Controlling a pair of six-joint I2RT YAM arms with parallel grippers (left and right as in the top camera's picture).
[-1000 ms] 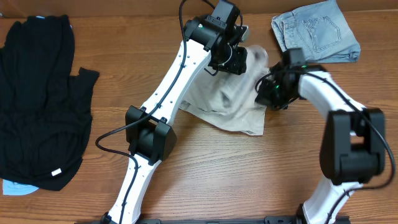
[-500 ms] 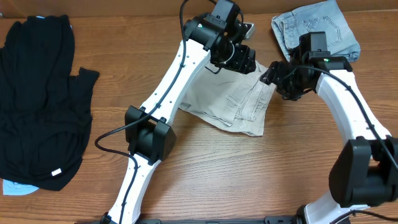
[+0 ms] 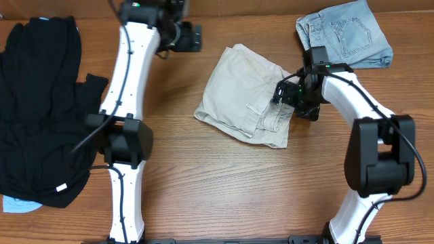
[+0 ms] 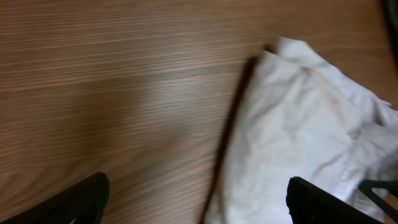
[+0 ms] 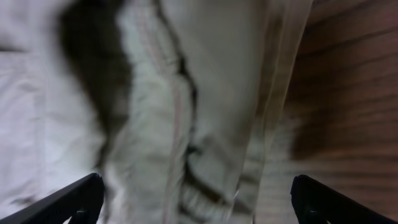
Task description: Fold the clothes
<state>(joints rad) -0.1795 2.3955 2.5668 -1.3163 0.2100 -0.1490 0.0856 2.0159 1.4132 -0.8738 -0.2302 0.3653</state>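
Beige shorts lie rumpled mid-table, right gripper at their right edge, left gripper well apart, black garment far left, folded jeans top right.

no legible text, views partly blurred

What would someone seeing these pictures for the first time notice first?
The folded pale beige khaki shorts in the middle of the wooden table draw the eye first, with the right gripper open over their right edge. Next come the big black garment heaped at far left and folded light blue denim at top right. The left gripper hangs open above the table, left of the shorts.
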